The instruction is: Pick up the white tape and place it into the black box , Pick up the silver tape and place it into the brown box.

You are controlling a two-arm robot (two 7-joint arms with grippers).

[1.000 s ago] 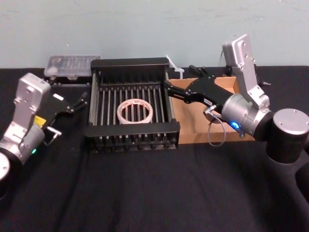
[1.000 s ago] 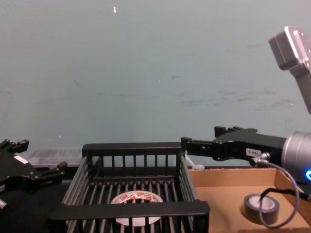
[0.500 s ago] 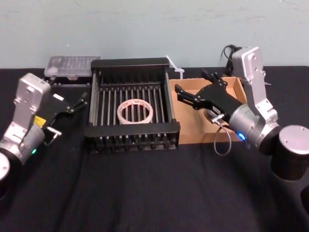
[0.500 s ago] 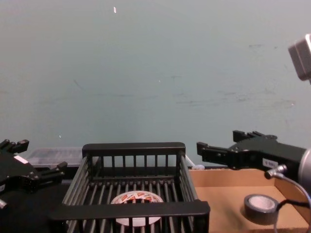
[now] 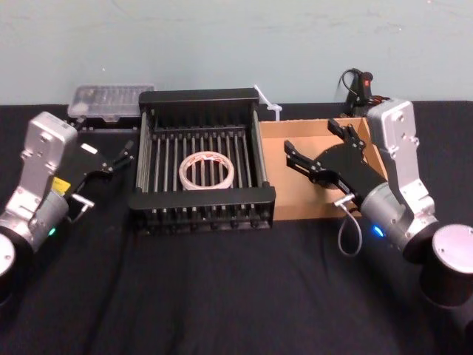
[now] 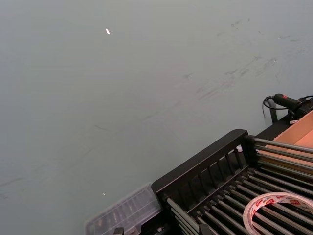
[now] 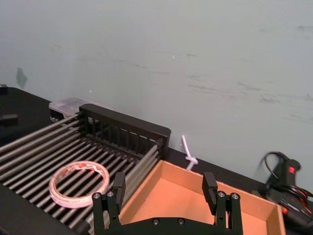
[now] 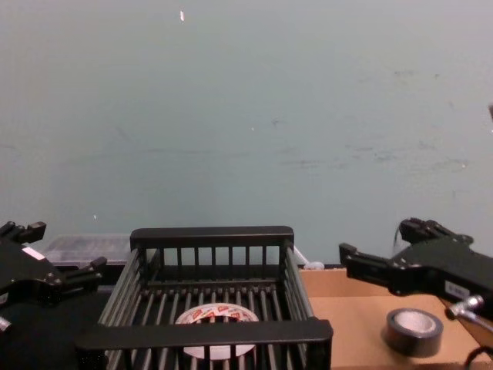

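Observation:
The white tape (image 5: 207, 170) lies flat on the barred floor of the black box (image 5: 199, 200), also seen as white tape (image 8: 217, 316) from the chest and white tape (image 7: 79, 182) from the right wrist. The silver tape (image 8: 414, 331) lies in the brown box (image 5: 290, 194), apart from any finger. My right gripper (image 5: 310, 137) hangs open and empty above the brown box (image 7: 161, 198), its fingers (image 7: 210, 184) spread wide. My left gripper (image 5: 120, 155) rests open, left of the crate.
A clear plastic case (image 5: 111, 100) lies behind the crate's left corner. A white tie (image 5: 267, 103) and a black corded tool (image 5: 358, 81) sit at the back right. Black cloth covers the table, with open room in front.
My right gripper has drawn back to the right, away from the crate's edge, still open. The silver tape stays in the brown box. The left arm is still.

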